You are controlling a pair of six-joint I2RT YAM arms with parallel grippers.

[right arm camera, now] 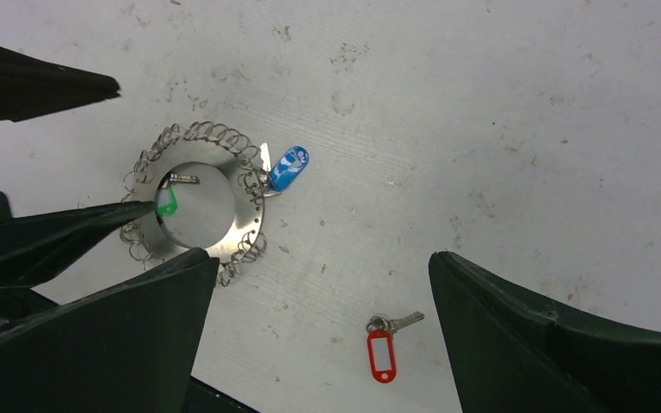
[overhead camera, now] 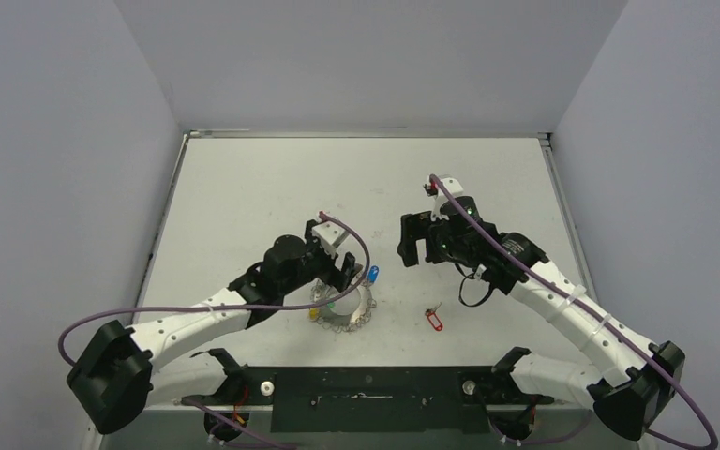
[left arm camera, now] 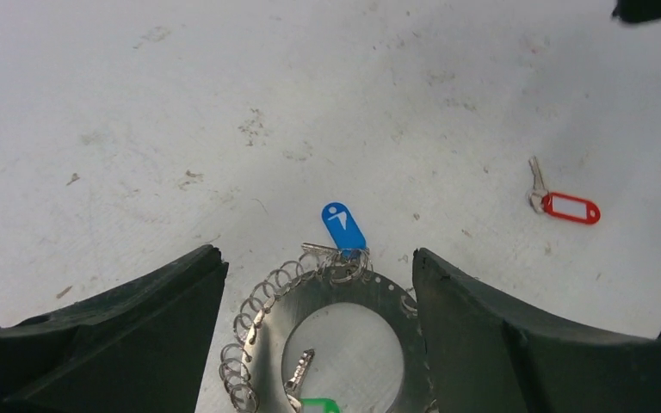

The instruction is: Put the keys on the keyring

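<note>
Since the blue key (left arm camera: 342, 231) rests at the keyring (left arm camera: 310, 288) edge, the left gripper (left arm camera: 318, 258) stands open.
The right gripper (right arm camera: 323, 258), open, overlooks the loose red key (right arm camera: 380, 353).

The keyring (left arm camera: 379, 292) is dull metal, blue tag (left arm camera: 342, 227) and red tag (left arm camera: 571, 207) glossy plastic, the table (left arm camera: 224, 103) scuffed matt.

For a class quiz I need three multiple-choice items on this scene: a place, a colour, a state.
1. Where does the red-tag key lie? A on the table, apart from the keyring; B in the keyring's hole; C on a wire loop.
2. Which tag colour shows in the keyring's hole? A red; B green; C black.
3. The left gripper is: A shut on the keyring; B shut on a key; C open.
Key: A, bare table surrounds it; B, the green tag lies inside; C, its fingers stand wide apart.
</note>
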